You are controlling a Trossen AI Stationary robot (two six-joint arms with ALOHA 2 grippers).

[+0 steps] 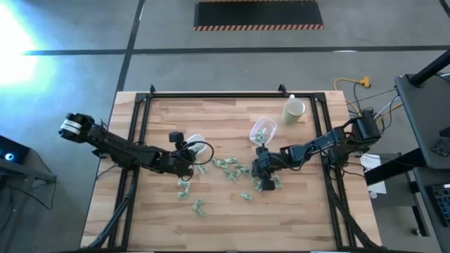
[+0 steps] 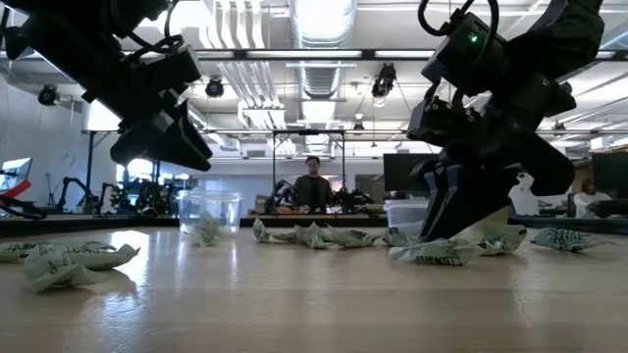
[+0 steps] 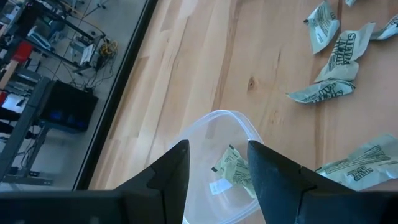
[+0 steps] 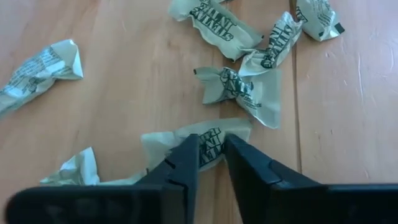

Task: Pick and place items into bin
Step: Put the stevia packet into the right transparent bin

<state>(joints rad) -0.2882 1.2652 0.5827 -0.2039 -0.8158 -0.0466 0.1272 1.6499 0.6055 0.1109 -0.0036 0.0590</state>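
Right gripper (image 4: 208, 163) stands on the table with narrowed fingers straddling a pale green candy wrapper (image 4: 186, 140), apparently pinching it; wrapper's long axis lies across the fingers. Left gripper (image 3: 217, 177), parted, hovers over the clear tub (image 3: 217, 130).

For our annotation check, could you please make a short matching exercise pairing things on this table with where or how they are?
Things:
1. cream cup
2. right gripper
3. left gripper
4. tub holding wrapped pieces

Places or states:
A. over a clear tub, jaws apart
B. near the table's far right corner
C. jaws closing around a wrapped piece on the wood
D. lying tilted mid-table, beyond the right gripper

Pairs: 1-B, 2-C, 3-A, 4-D
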